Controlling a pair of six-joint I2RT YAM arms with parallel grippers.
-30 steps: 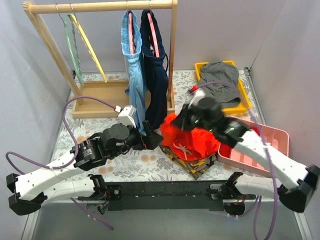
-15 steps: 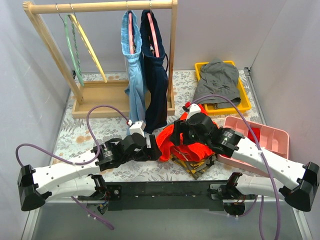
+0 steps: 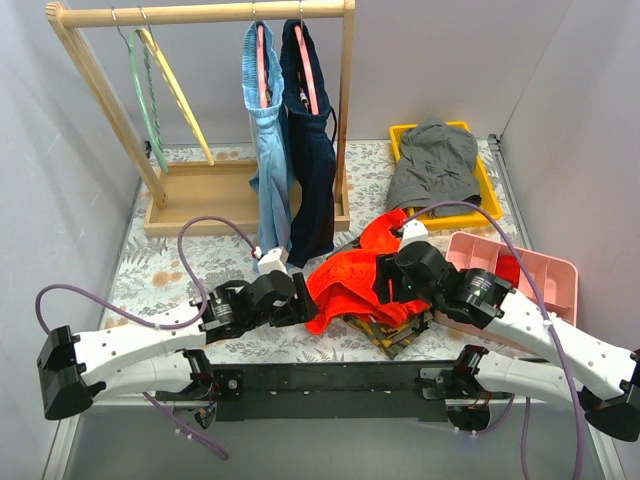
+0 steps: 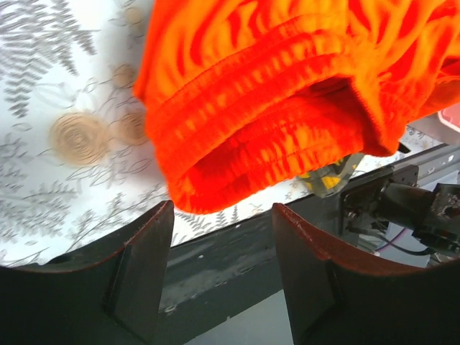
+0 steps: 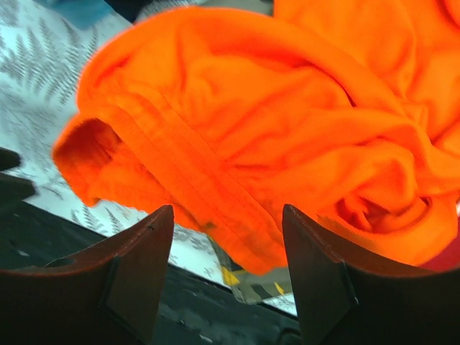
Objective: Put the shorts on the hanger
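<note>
The bright orange-red shorts (image 3: 345,283) lie bunched on the table's near middle, between my two grippers. In the left wrist view their ribbed waistband (image 4: 259,108) sits just beyond my left gripper (image 4: 223,208), which is open with nothing between its fingers. My right gripper (image 5: 228,210) is open too, its fingers standing either side of a fold of the shorts (image 5: 287,144) without pinching it. From above, the left gripper (image 3: 300,305) is at the shorts' left edge and the right gripper (image 3: 384,283) at their right side. The pale-yellow hanger (image 3: 180,92) hangs on the wooden rack at the far left.
The wooden rack (image 3: 200,14) also holds a mint-green hanger (image 3: 143,100), light blue shorts (image 3: 266,140) and navy shorts (image 3: 312,150). Grey shorts (image 3: 435,160) fill a yellow tray (image 3: 487,185). A pink tray (image 3: 545,275) sits right. Camouflage shorts (image 3: 395,335) lie under the orange ones.
My right gripper has opened and let go of the shorts, which sank and spread leftward. My left gripper's jaws have narrowed and it has moved in to the shorts' left edge.
</note>
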